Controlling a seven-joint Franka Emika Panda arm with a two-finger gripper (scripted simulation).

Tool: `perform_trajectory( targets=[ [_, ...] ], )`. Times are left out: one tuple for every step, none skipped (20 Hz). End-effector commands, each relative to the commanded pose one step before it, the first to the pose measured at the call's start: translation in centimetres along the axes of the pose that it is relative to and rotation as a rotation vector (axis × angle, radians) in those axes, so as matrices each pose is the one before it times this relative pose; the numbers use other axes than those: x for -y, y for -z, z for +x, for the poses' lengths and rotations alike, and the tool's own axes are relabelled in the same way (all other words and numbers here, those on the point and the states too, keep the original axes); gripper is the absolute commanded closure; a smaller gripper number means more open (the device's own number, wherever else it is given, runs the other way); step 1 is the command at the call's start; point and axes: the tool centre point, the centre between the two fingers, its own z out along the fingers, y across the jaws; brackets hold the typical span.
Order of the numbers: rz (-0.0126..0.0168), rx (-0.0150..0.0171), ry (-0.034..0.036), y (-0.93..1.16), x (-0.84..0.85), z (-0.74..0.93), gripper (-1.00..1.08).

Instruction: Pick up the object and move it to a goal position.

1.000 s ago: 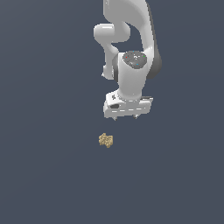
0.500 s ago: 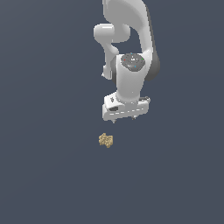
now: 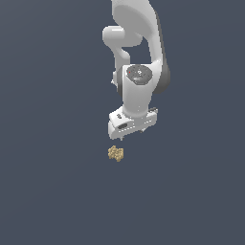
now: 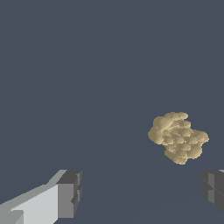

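Gripper (image 3: 130,138) hangs well up and off to one side of the object (image 3: 116,153), not touching it. Fingers (image 4: 70,192) are spread wide apart in the wrist view, nothing between them. The object (image 4: 177,137) is a lumpy tan-gold clump (knobbly surface) lying on the flat dark blue-grey floor (image 3: 52,191). Floor is uniform, no visible edges or walls. In the exterior view the fingertips are too small to resolve properly.
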Motion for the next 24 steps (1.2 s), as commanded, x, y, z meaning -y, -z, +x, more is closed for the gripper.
perform_trajectory(
  targets=[
    [-0.00054, 0.00048, 0.06019, -0.391, -0.625, 0.117, -0.92],
    [-0.00015, 0.00014, 0.02394, -0.156, -0.250, 0.031, -0.92],
    [-0.00012, 0.00013, 0.02394, -0.157, -0.250, 0.023, -0.92],
    [-0.00009, 0.00011, 0.02392, -0.157, -0.251, 0.015, -0.92],
    [-0.00006, 0.00009, 0.02391, -0.158, -0.251, 0.008, -0.92],
    [-0.00004, 0.00007, 0.02389, -0.158, -0.251, 0.000, -0.92],
    [-0.00001, 0.00005, 0.02388, -0.159, -0.251, -0.007, -0.92],
    [0.00001, 0.00002, 0.02386, -0.159, -0.251, -0.015, -0.92],
    [0.00003, 0.00000, 0.02384, -0.160, -0.250, -0.023, -0.92],
    [0.00005, -0.00003, 0.02382, -0.160, -0.250, -0.031, -0.92],
    [0.00007, -0.00006, 0.02381, -0.161, -0.249, -0.038, -0.92],
    [0.00008, -0.00008, 0.02379, -0.161, -0.248, -0.046, -0.92],
    [0.00010, -0.00011, 0.02377, -0.161, -0.246, -0.053, -0.92],
    [0.00011, -0.00014, 0.02376, -0.162, -0.245, -0.061, -0.92],
    [0.00012, -0.00017, 0.02374, -0.162, -0.243, -0.068, -0.92],
    [0.00013, -0.00020, 0.02372, -0.163, -0.241, -0.076, -0.92],
    [0.00014, -0.00024, 0.02370, -0.163, -0.238, -0.083, -0.92],
    [0.00014, -0.00027, 0.02368, -0.163, -0.236, -0.091, -0.92],
    [0.00015, -0.00030, 0.02367, -0.163, -0.233, -0.097, -0.92],
    [0.00015, -0.00033, 0.02364, -0.164, -0.231, -0.105, -0.92],
    [0.00015, -0.00036, 0.02363, -0.164, -0.227, -0.112, -0.92],
    [0.00014, -0.00039, 0.02344, -0.163, -0.222, -0.118, -0.92],
    [0.00013, -0.00041, 0.02239, -0.156, -0.209, -0.119, -0.92],
    [0.00012, -0.00041, 0.02116, -0.148, -0.195, -0.119, -0.92]
  ],
)
